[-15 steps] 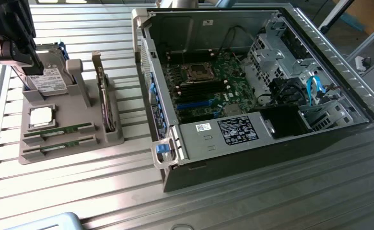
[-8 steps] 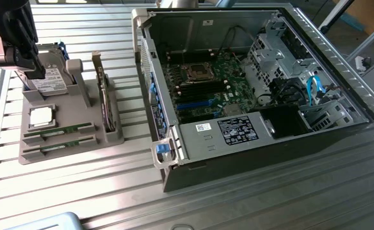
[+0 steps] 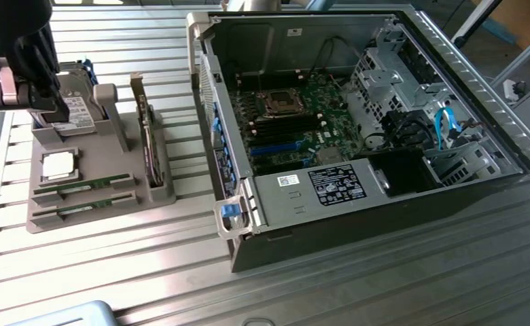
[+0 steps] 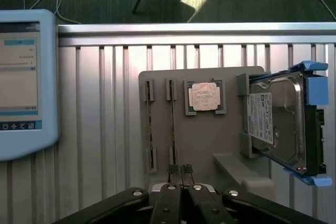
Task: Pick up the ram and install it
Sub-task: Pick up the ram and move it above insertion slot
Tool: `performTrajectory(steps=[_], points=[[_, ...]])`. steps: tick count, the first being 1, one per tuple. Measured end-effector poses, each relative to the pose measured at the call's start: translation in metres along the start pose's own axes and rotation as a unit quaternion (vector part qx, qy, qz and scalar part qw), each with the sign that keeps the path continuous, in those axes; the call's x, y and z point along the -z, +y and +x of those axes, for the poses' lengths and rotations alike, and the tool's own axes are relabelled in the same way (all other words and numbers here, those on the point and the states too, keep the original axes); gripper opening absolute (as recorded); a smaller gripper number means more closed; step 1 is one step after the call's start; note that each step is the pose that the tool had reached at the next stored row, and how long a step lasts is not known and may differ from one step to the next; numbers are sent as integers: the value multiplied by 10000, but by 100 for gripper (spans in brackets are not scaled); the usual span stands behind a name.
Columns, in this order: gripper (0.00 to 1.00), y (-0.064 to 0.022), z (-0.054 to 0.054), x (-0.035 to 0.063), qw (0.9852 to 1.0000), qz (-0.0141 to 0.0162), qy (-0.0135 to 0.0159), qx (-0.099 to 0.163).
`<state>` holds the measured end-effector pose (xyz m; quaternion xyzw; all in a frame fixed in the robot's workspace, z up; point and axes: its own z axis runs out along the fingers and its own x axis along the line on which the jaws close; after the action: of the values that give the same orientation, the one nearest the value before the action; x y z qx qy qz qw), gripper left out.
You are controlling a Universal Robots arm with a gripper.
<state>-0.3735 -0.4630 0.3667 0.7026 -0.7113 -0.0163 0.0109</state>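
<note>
- The gripper hangs with its jaws closed on nothing, its tip nearest one end of the ram.
- The ram stands on edge in the grey holder, at nine o'clock from the computer case in the exterior view, just beside its twin.
- A clean pick likely calls for jaws opened across the thin edge, centred mid-length, clear of the twin and the processor chip.

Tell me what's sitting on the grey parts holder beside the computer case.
Two ram sticks in slots, a processor chip, plus a hard drive and expansion card standing on edge. The arm covers part of the drive.
</note>
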Motion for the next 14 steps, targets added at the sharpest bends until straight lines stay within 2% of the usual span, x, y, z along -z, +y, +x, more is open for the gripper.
performTrajectory(steps=[10,14], points=[[10,-7,36,-171,10000,0,0,0],[10,-8,37,-181,10000,0,0,1]])
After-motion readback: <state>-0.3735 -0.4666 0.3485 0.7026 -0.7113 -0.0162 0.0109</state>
